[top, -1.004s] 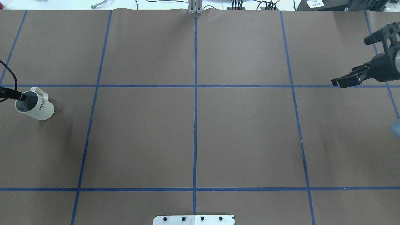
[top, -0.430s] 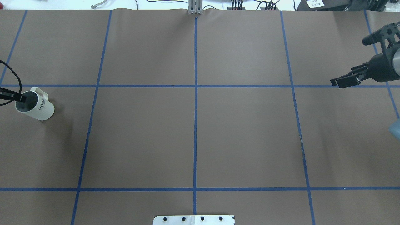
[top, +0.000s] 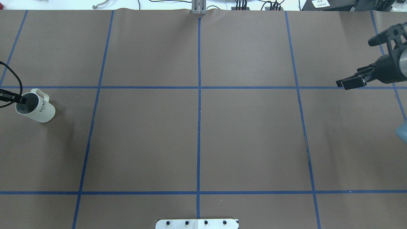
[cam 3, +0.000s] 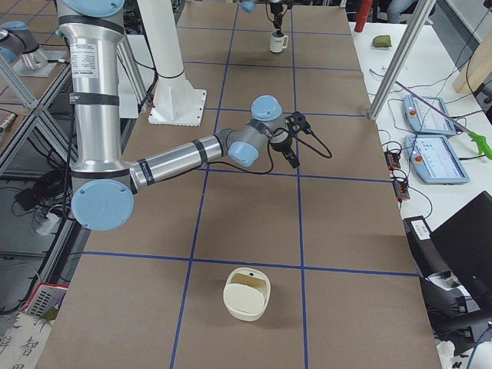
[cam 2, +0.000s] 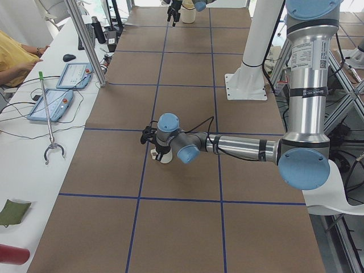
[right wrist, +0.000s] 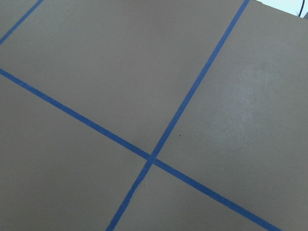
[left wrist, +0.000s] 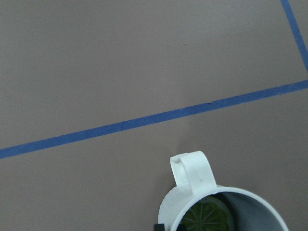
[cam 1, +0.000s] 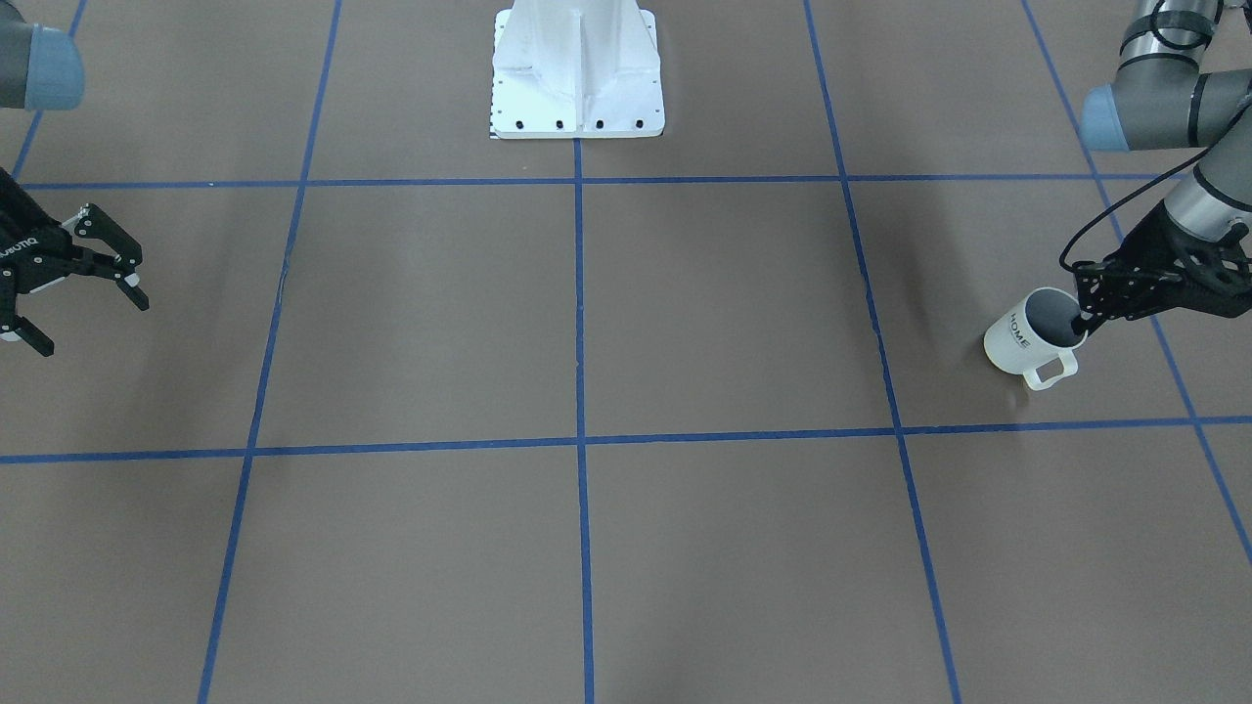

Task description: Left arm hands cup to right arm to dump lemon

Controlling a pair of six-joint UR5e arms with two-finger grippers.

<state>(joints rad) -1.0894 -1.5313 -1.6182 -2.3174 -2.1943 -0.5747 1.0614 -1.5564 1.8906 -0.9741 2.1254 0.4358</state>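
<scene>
The white "HOME" cup (top: 35,108) stands on the brown table at its far left, handle pointing away from me. It also shows in the front view (cam 1: 1032,332). My left gripper (top: 21,100) is shut on the cup's rim, one finger inside and one outside. In the left wrist view the cup (left wrist: 192,173) holds a greenish lemon slice (left wrist: 208,217). My right gripper (cam 1: 90,318) is open and empty above the table's far right side. It also shows in the overhead view (top: 348,83).
The white robot base plate (cam 1: 577,117) sits at the table's near middle edge. Blue tape lines (top: 198,87) divide the brown cover into squares. A cream open container (cam 3: 246,292) stands on the table towards the right end.
The right gripper has hardly moved. The left gripper's cable has bent a little. The cup has not moved.
</scene>
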